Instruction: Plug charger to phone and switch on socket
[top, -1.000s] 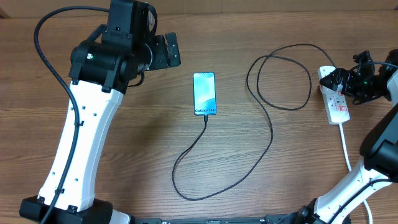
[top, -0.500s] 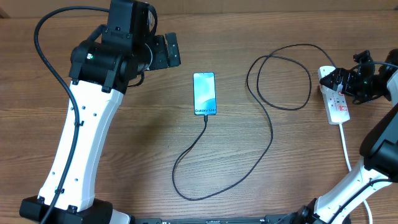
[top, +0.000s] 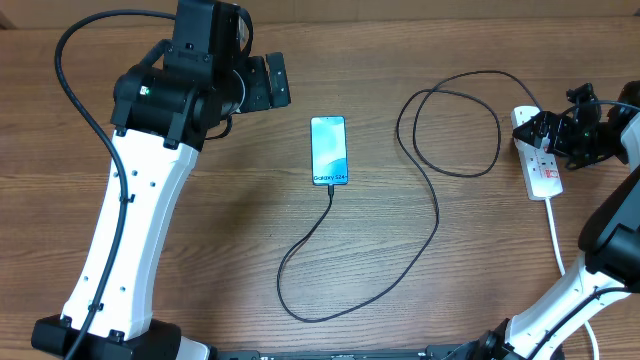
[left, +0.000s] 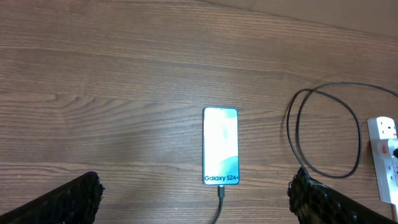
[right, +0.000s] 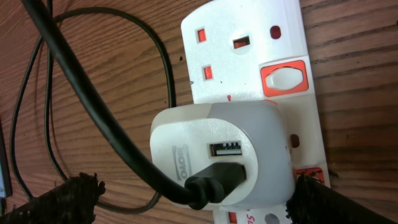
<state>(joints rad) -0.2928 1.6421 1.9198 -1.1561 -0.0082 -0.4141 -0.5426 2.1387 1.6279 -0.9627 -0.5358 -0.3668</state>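
The phone (top: 329, 150) lies screen up at the table's middle, glowing blue-teal; it also shows in the left wrist view (left: 221, 146). The black charger cable (top: 436, 215) has its tip in the phone's lower end (left: 220, 191). It loops across the table to the white socket strip (top: 544, 172). In the right wrist view its black plug (right: 217, 179) sits in a white adapter (right: 249, 134) on the strip (right: 249, 37). My right gripper (right: 199, 202) is open and straddles the adapter. Its right finger is beside a red switch (right: 309, 176). My left gripper (left: 199, 199) is open and empty, above and left of the phone.
A second red switch (right: 284, 79) sits by the strip's vacant outlet. The strip's white cord (top: 556, 235) runs toward the front edge beside my right arm. The cable makes a wide loop (top: 450, 125) between phone and strip.
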